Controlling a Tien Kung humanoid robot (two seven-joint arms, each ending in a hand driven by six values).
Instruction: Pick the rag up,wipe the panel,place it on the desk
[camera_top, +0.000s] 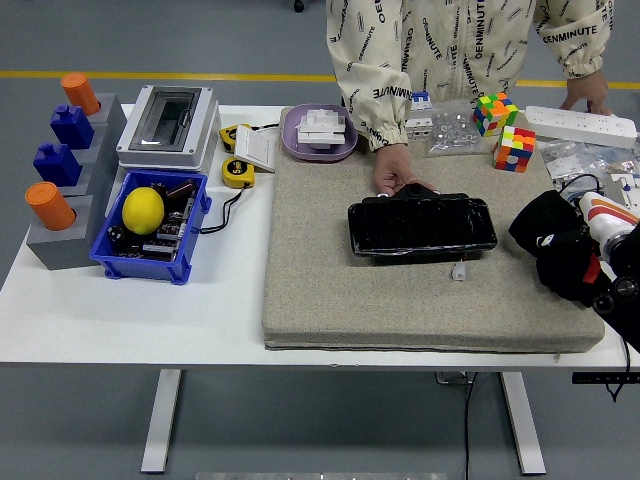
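A glossy black panel (422, 226) lies flat on the grey felt mat (330, 290), near the mat's middle. A person's hand (397, 175) rests on the panel's far left edge. My right hand (580, 262) comes in from the right edge and is shut on a black rag (548, 228), held just above the mat's right side, a short way right of the panel. The rag hides most of the fingers. My left hand is out of sight.
A blue bin (152, 228) with a lemon (143, 210), a grey electrical box (168, 122) and orange and blue blocks (52, 160) fill the left side. Two tape measures (238, 170), a purple dish (319, 133), two colour cubes (514, 148), a power strip (581, 124) and bagged parts line the back.
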